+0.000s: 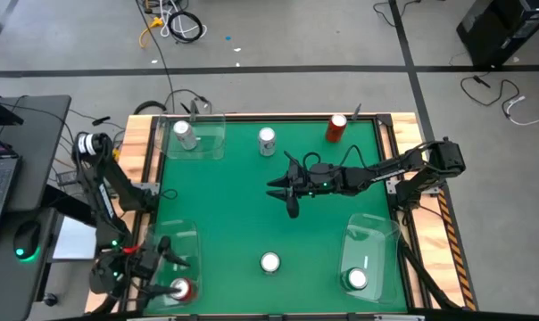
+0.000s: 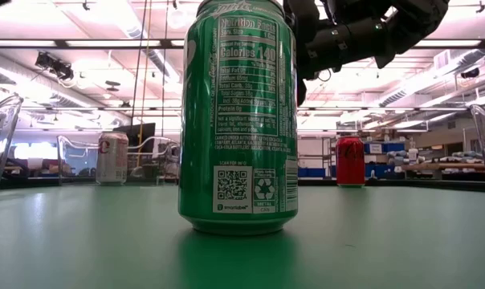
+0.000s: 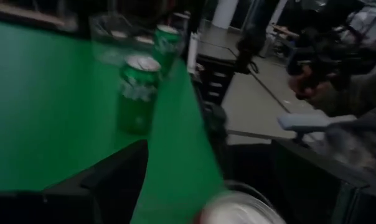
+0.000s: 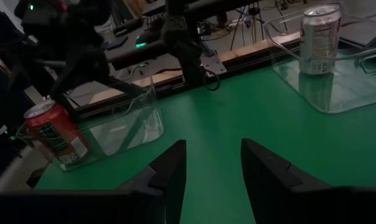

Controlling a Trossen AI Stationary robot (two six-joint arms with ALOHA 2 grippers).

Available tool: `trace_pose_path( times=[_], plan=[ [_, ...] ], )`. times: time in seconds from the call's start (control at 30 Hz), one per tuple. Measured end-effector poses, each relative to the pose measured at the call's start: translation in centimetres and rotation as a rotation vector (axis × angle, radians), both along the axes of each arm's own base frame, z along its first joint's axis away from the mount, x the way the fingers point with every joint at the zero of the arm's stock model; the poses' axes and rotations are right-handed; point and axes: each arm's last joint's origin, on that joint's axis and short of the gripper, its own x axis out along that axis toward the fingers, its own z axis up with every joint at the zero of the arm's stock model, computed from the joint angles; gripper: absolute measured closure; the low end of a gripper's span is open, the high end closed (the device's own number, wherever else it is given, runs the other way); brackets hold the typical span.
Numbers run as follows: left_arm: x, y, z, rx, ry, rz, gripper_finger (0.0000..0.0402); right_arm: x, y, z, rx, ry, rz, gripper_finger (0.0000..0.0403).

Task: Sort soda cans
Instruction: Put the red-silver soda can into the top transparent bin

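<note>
Right gripper mid-counter, fingers parted, empty. Left gripper over near-left bin that holds red can; fingers wide open.

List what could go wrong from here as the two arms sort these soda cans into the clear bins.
1. The right pincer is open and empty at mid-table. Swinging toward a can, it could knock over the loose silver can nearby.
2. The left pincer hangs at the clear bin that holds a red can. Pulling away, it might catch the bin's wall or tip that can.
</note>
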Motion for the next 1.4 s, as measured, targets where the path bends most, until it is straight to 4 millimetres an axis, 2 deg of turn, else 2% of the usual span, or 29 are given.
trace_pose_path(
  times=[0.2,0.43,0.57,0.83,1.1,1.23,1.4],
  plan=[
    [1.4,3.7,1.6,0.033,0.06,0.07,0.0119,0.0,0.0,-0.1,-0.023,0.007,0.007,0.0263],
    [3.1,9.0,2.8,0.035,0.21,0.11,0.0219,-0.1,-0.4,-0.3,-0.072,0.03,0.031,0.0263],
    [3.8,11.5,4.1,0.06,0.216,0.148,0.0277,-0.3,-1.5,-0.3,-0.065,0.062,0.021,0.0263],
    [4.7,15.7,7.0,0.118,0.238,0.298,0.0387,0.2,-4.5,1.8,-0.166,0.227,-0.035,0.0263],
    [6.5,18.7,8.1,0.181,0.224,0.397,0.0394,-0.4,-7.5,3.0,-0.235,0.434,-0.066,0.024],
    [7.9,20.5,8.5,0.184,0.195,0.371,0.0398,-0.9,-8.0,3.0,-0.239,0.523,-0.055,0.0217],
    [10.2,23.3,8.3,0.175,0.174,0.312,0.04,-1.8,-7.9,3.8,-0.246,0.552,-0.047,0.0187]
  ],
)
